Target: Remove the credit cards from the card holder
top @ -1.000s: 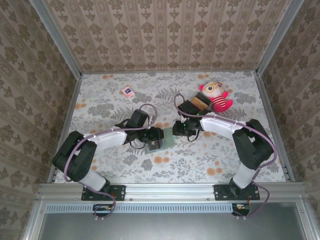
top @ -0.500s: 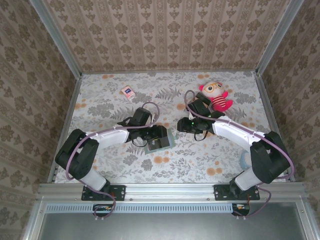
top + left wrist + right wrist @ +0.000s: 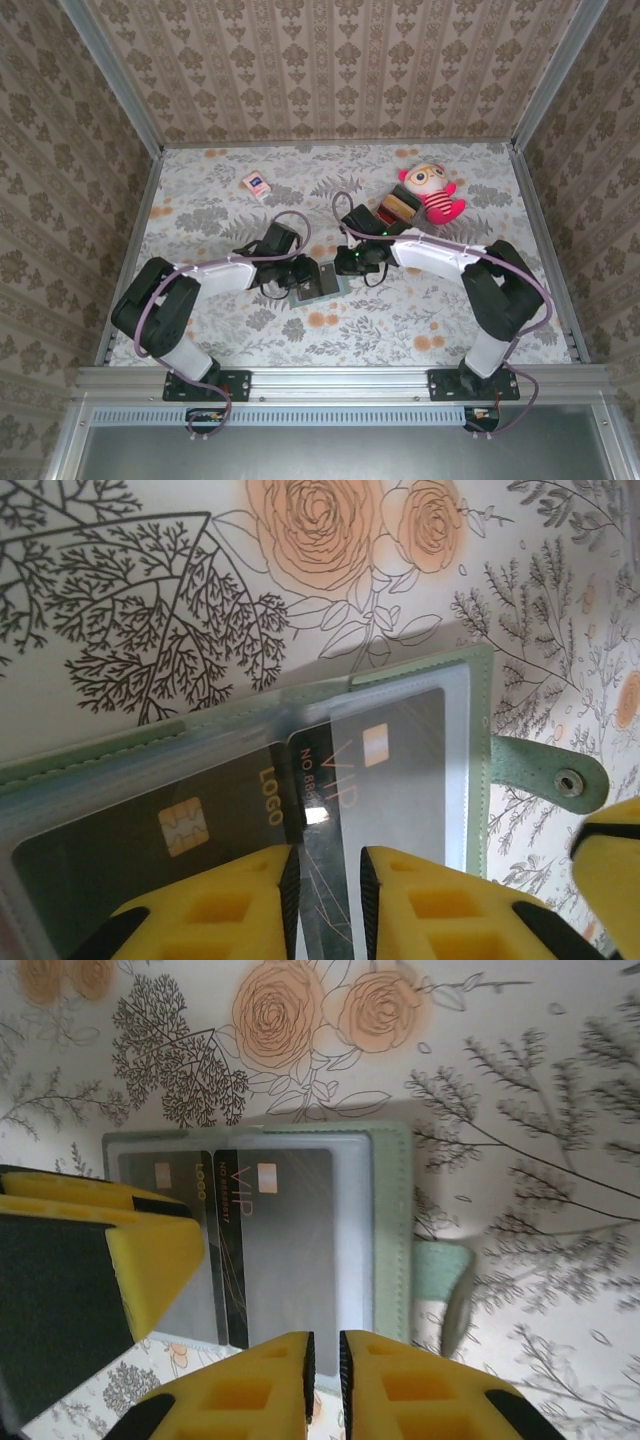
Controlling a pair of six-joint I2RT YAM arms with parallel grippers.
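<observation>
Both my arms bend inward, wrists meeting over the open card holder lying mid-table, toward the near edge. My left gripper is open over a clear plastic sleeve carrying the VIP card. My right gripper has its fingers nearly together at the holder's edge; I cannot tell if they grip it. I count two dark glossy credit cards and one soft green holder with a snap strap.

Both arms reaching inward and low, left gripper just beside right gripper, jaws almost closed
</observation>
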